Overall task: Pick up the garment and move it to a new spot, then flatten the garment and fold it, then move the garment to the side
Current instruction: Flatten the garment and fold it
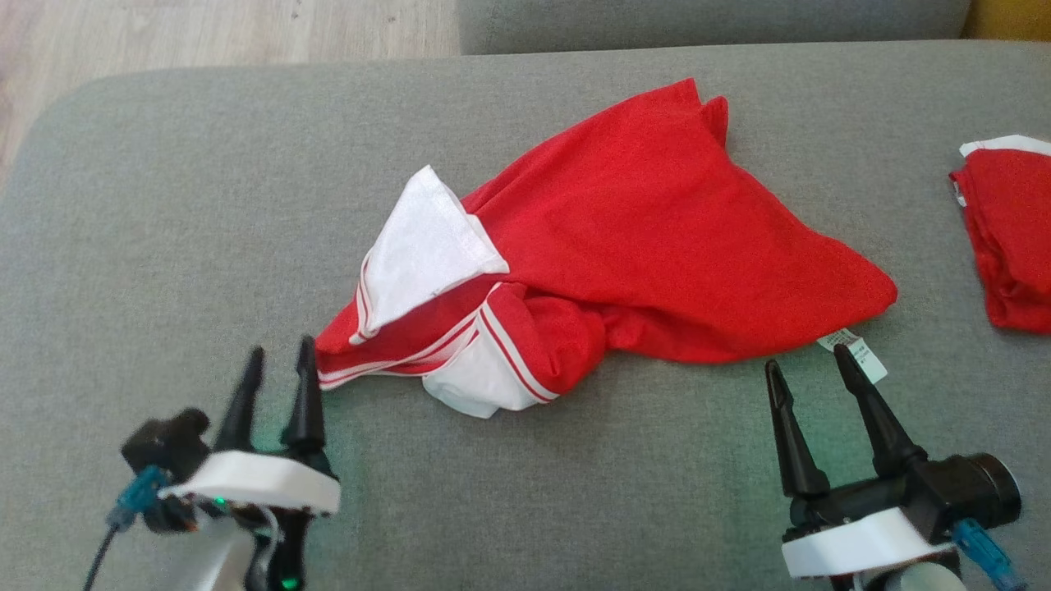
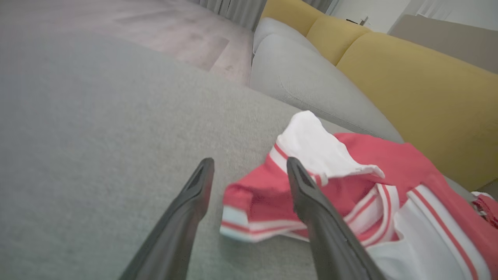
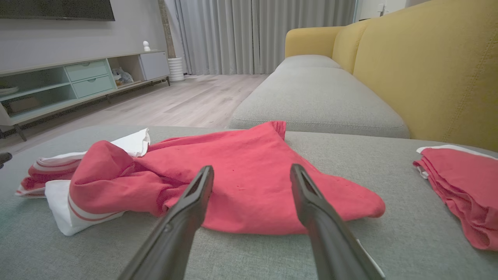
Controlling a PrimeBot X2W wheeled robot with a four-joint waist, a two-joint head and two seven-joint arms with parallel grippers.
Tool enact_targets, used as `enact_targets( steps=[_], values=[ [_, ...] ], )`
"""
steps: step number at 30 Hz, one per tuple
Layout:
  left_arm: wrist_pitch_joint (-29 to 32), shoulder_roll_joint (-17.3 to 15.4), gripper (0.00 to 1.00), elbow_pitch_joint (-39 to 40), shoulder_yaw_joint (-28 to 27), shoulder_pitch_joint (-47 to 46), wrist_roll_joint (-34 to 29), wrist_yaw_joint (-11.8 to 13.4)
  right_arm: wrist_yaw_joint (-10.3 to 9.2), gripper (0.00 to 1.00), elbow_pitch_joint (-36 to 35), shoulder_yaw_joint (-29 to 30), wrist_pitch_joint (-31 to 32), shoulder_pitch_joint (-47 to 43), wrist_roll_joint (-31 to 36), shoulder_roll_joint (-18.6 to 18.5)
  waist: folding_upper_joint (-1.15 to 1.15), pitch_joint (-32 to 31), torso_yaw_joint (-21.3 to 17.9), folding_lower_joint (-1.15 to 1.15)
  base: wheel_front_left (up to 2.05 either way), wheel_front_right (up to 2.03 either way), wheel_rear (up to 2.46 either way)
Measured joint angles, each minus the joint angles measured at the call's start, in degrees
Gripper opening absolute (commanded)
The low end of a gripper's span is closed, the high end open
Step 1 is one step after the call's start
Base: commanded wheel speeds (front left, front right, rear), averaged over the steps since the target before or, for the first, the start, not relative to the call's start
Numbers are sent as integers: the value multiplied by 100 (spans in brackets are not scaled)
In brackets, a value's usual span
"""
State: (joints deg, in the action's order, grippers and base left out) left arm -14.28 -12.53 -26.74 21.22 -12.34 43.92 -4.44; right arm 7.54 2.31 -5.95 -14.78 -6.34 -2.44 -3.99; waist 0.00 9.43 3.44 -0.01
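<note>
Flattening seems due: the crumpled red-and-white fabric garment [image 1: 657,238] lies free; left pincer [image 1: 281,349] and right pincer [image 1: 807,359] spread, needing corner grips.

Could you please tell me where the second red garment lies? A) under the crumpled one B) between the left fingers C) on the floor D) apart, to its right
D: the second red garment lies at the head view's right edge, bare cushion separating it from the crumpled garment.
</note>
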Motion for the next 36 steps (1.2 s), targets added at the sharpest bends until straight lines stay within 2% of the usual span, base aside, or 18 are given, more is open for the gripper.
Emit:
enact_targets(
  steps=[5, 6, 7, 8, 11, 16, 21, 27, 36],
  values=[
    [-1, -352, 100, 617, -177, -2, -1397, 697, 0, 100, -4, -40, 0, 2, 0, -10, 0, -34, -44, 0, 0, 0, 0],
    [-1, -352, 100, 617, -177, -2, -1397, 697, 0, 100, -4, -40, 0, 2, 0, -10, 0, -34, -44, 0, 0, 0, 0],
    [-10, -472, 100, 820, -59, -7, -1874, 965, 0, 100, -7, -46, 0, 1, 0, -14, 0, -31, -64, 0, 0, 0, 0],
    [-10, -472, 100, 820, -59, -7, -1874, 965, 0, 100, -7, -46, 0, 1, 0, -14, 0, -31, -64, 0, 0, 0, 0],
    [157, -512, 100, 1060, 412, -79, -2453, 1107, 0, 100, -7, -47, 0, 0, 0, -26, 0, 12, -86, 0, 0, 0, 0],
    [810, -416, 100, 983, 1274, -810, -3308, 1096, 0, 100, -4, -116, 0, 16, 0, -42, 0, 145, -145, 1, 0, 0, 0],
    [1378, -302, 100, 428, 1731, -1451, -3891, 1102, 0, 100, -3, -163, 0, 132, -1, -46, 0, 307, -277, 1, 0, 0, 0],
    [1623, -307, 100, -238, 1962, -1736, -4243, 1118, 0, 100, -3, -152, 0, 238, -1, -74, 0, 514, -426, 1, 0, 0, 0],
    [1521, -197, 100, -676, 2105, -2333, -4504, 1277, 0, 100, 1, -192, 0, 355, -1, -74, 0, 683, -619, 1, 0, 0, 0]
  ],
)
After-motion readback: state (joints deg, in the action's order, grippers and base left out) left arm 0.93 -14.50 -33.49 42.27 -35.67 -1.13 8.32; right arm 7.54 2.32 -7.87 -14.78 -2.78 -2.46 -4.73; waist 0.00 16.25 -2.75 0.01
